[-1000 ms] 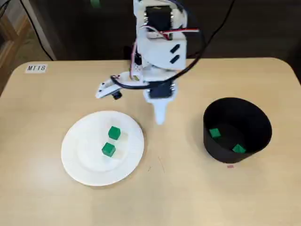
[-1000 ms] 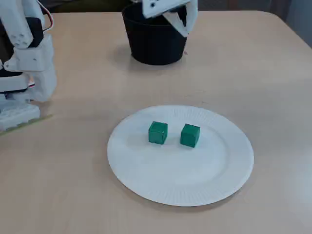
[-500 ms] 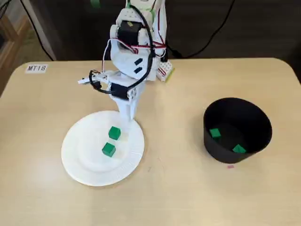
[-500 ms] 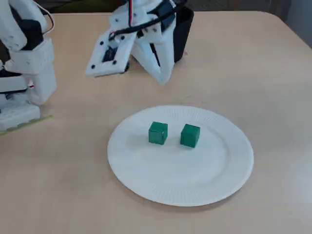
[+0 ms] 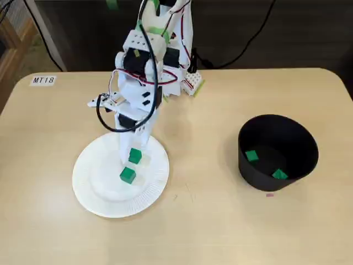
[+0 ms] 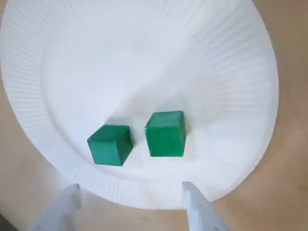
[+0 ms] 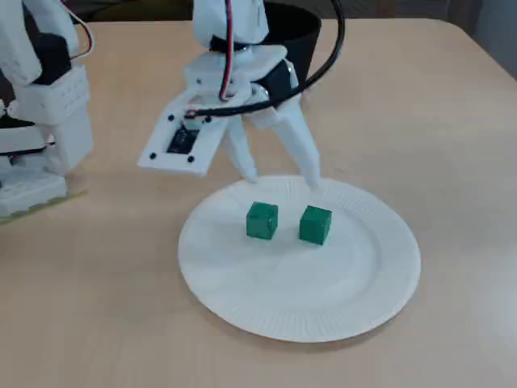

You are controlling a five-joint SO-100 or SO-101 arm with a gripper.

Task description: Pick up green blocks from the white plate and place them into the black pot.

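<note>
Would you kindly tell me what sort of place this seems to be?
Likely a robotics lab bench: a tan table with an MT18 label, a small desktop arm, and cables trailing behind.

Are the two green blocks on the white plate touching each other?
Apart. In the wrist view a strip of bare white plate shows between the left green block and the right green block.

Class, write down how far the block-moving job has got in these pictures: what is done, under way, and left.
Done: two green blocks lie in the black pot. Under way: the open, empty gripper hovers over the white plate's rim. Left: two more blocks sit on the plate, neither grasped.
</note>
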